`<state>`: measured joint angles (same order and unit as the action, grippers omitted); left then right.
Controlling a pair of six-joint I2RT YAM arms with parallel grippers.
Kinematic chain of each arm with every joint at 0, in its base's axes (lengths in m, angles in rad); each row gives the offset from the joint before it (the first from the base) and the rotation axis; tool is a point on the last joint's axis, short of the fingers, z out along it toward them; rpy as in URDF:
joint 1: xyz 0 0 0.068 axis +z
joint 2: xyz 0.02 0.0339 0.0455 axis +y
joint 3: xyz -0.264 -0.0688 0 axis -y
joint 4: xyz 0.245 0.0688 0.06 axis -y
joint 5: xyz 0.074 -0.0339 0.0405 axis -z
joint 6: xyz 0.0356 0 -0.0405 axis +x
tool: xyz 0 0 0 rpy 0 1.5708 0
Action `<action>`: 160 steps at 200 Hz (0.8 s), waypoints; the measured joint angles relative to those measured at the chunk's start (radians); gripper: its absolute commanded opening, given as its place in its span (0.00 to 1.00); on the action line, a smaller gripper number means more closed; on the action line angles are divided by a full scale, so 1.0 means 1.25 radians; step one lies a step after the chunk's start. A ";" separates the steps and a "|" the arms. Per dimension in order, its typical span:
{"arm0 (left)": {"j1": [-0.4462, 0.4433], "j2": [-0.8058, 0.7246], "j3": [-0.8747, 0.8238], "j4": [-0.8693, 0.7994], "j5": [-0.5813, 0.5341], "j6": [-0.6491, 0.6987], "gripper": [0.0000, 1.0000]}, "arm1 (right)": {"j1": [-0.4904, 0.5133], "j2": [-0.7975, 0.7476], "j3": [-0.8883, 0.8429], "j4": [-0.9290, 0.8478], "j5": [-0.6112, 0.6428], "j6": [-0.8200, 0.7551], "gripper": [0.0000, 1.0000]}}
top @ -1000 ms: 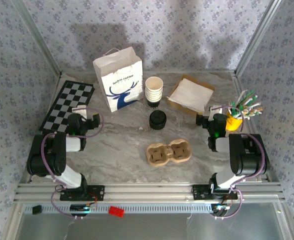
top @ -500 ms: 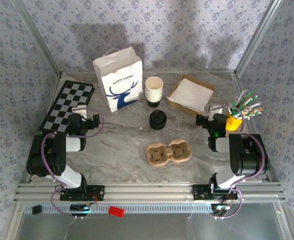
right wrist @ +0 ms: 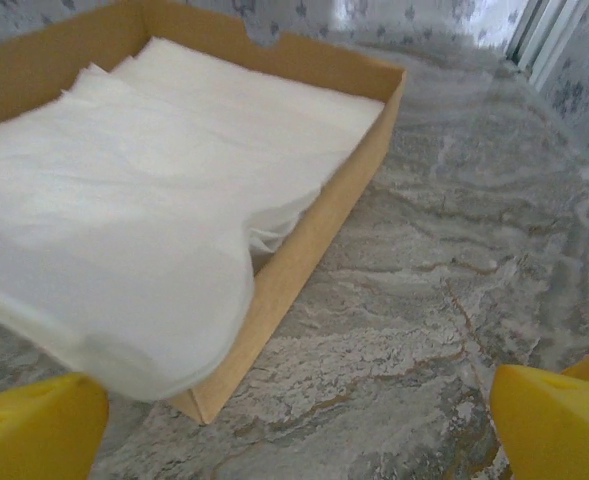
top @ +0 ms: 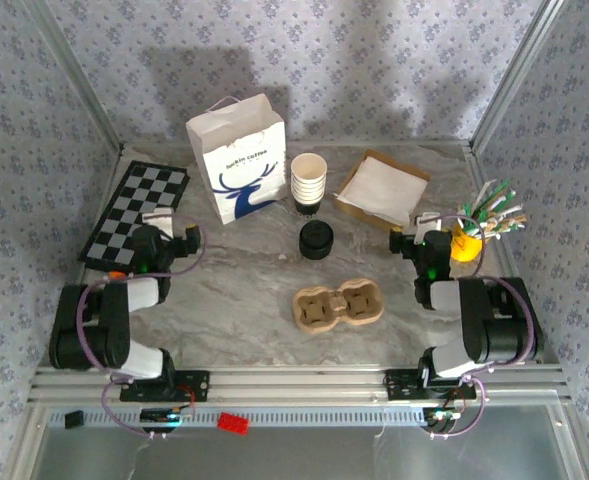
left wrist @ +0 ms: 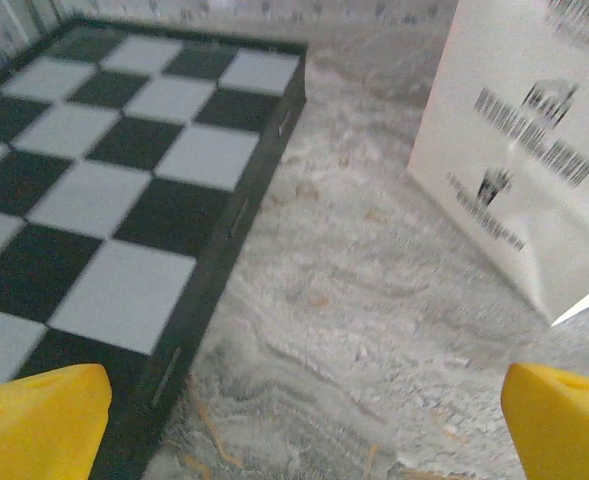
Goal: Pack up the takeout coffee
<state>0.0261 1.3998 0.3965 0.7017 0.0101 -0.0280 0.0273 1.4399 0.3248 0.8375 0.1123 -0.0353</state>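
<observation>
Holding nothing, my left claw (left wrist: pixel 299 415) and right claw (right wrist: pixel 294 415) both gape fully wide, low over the marble table (top: pixel 244 290). The cardboard cup carrier (top: pixel 338 305) lies flat mid-table between my arms, its long axis running left to right, the right end angled slightly away from me.

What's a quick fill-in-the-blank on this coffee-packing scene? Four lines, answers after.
1. In the top view, the stack of paper cups stands just ____ of the white paper bag.
2. The cardboard cup carrier has ____ holes, both empty.
3. The black lid stack sits between the stack of paper cups and the cardboard cup ____.
4. The left arm's fingers and the right arm's fingers stand ____, with nothing between them.

Missing words: right; two; carrier; open
</observation>
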 measured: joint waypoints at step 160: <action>-0.002 -0.439 0.042 -0.481 0.091 -0.394 1.00 | -0.059 -0.507 0.178 -0.763 -0.075 0.364 1.00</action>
<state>0.0231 0.8516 0.4496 0.1009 0.1234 -0.5205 -0.0460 0.8062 0.5472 -0.1165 0.0185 0.4194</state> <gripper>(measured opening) 0.997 0.996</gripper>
